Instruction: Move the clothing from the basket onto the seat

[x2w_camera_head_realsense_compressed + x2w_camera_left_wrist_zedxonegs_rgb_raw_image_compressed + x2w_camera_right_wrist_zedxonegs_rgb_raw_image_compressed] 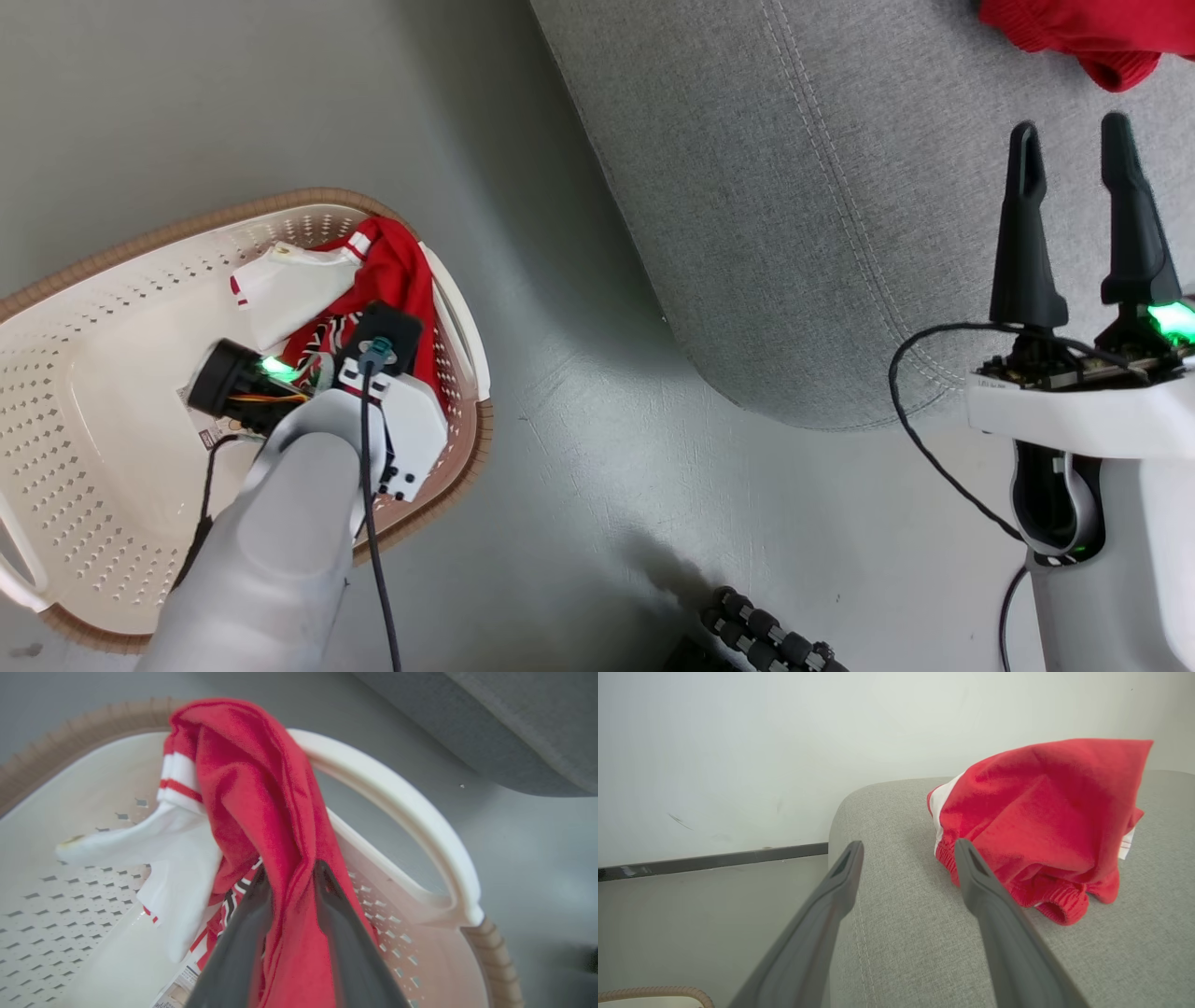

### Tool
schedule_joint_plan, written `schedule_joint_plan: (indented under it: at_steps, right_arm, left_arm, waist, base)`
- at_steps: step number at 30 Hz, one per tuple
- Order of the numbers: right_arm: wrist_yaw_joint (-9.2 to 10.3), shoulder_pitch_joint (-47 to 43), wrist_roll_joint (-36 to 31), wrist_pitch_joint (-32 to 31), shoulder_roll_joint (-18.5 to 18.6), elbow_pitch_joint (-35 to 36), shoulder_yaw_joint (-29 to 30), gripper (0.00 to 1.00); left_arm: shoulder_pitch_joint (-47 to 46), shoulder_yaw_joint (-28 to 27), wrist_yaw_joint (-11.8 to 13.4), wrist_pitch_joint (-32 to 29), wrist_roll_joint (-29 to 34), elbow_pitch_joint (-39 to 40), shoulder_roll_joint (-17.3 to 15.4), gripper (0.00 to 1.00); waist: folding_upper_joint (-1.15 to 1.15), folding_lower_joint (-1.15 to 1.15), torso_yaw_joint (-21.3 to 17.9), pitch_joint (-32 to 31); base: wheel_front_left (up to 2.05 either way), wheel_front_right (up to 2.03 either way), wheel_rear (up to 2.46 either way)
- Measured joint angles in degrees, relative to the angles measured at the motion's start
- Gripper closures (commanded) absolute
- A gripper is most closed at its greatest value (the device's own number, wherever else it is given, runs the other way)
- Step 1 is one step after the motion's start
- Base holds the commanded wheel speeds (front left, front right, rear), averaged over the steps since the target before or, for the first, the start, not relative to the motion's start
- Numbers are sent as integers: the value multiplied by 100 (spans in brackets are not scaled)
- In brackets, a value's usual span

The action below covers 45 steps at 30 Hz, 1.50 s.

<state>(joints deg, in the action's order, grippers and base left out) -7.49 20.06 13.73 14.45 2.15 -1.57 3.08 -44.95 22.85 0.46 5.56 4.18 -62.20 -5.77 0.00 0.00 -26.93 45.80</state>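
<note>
Left pincer (292,870) is down inside the basket (93,392), which stands on the floor (579,448) just beside the seat (794,205). Its two fingers (243,938) press from either side on an upright fold of the red garment (252,788), and fabric fills the gap between them. How firm the pinch is cannot be told. The garment lies heaped against the basket wall below one handle (411,812), with a white panel (182,858) trailing off to the side and black-and-white trim (233,896) low down by the fingers. Right pincer (1071,131) is spread wide with nothing between its fingers, held over the near edge of the seat. A second red garment (1045,812) sits bunched on the seat cushion, near the right pincer. Handling judgement: light, limp knit cloth, no stiffness, not fragile. It will likely hang and stretch out below the hold rather than lift as one lump. The fold looks thick enough to give the fingers bite, but a shallow pinch on a single layer could pull free. Best hold: deep on the bunched red ridge, several layers at once, not on the loose white panel. Risk: the trailing part may drag on the rim or the handle on the way out, so it should go up high before crossing to the seat.
</note>
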Motion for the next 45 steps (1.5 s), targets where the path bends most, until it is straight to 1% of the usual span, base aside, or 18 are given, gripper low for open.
schedule_joint_plan:
  at_steps: [1,2,19,29,45]
  right_arm:
    - [0,33,0,0,0,9,2,0]
    - [0,43,0,0,-1,12,1,0]
    - [0,133,16,0,-1,-2,44,0]
    - [0,136,12,1,-1,-25,83,0]
    - [0,131,-127,1,0,-47,221,0]
  left_arm:
    - [0,22,-49,1,0,-13,30,98]
    - [0,38,-89,5,-1,-22,51,100]
    - [-122,2,-94,455,-78,-40,70,100]
    - [-122,16,5,690,-93,13,23,100]
    - [-93,-2,142,856,-101,450,29,100]
  waist:
    - [0,0,-2,-1]
    - [0,0,-4,-3]
    - [0,0,90,-121]
    - [0,0,230,-312]
    - [0,0,479,-724]
  base:
    - [0,0,0]
    - [0,0,0]
    - [0,0,0]
    - [0,0,0]
    - [0,0,0]
